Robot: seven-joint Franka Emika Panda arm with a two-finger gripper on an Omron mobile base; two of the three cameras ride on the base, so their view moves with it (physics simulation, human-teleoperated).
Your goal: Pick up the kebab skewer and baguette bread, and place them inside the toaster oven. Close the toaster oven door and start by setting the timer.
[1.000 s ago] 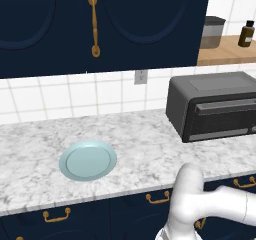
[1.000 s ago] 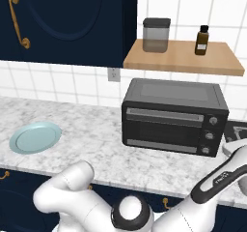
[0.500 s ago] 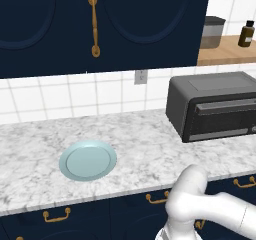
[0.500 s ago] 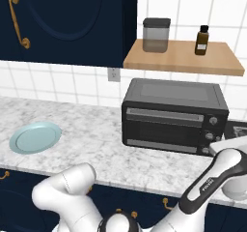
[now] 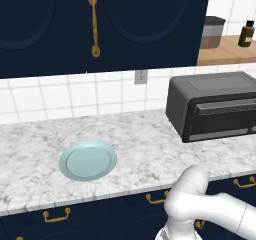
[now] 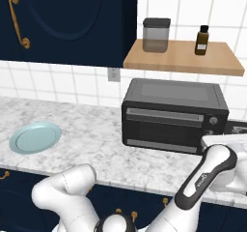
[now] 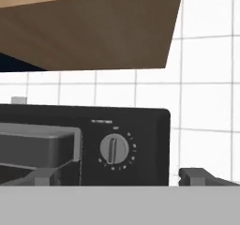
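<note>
Here, toaster oven [image 6: 173, 115] shut, plate [image 5: 88, 160] bare

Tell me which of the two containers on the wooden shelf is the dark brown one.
The small bottle with the black cap, toward the shelf's right end in the right base view. The other, the canister to its left, is wider, grey and see-through with a dark lid.

A: Item, arm [image 6: 67, 190]: what finish?
B: Smooth glossy white casing, rounded tubular links, bulbous elbow shells.
A: Joints?
B: Dark grey to black; one dark band with small pale lettering runs along the link at four o'clock in the right base view.
A: Finger tips [image 7: 194, 175]?
B: Small, dark grey, blocky.
</note>
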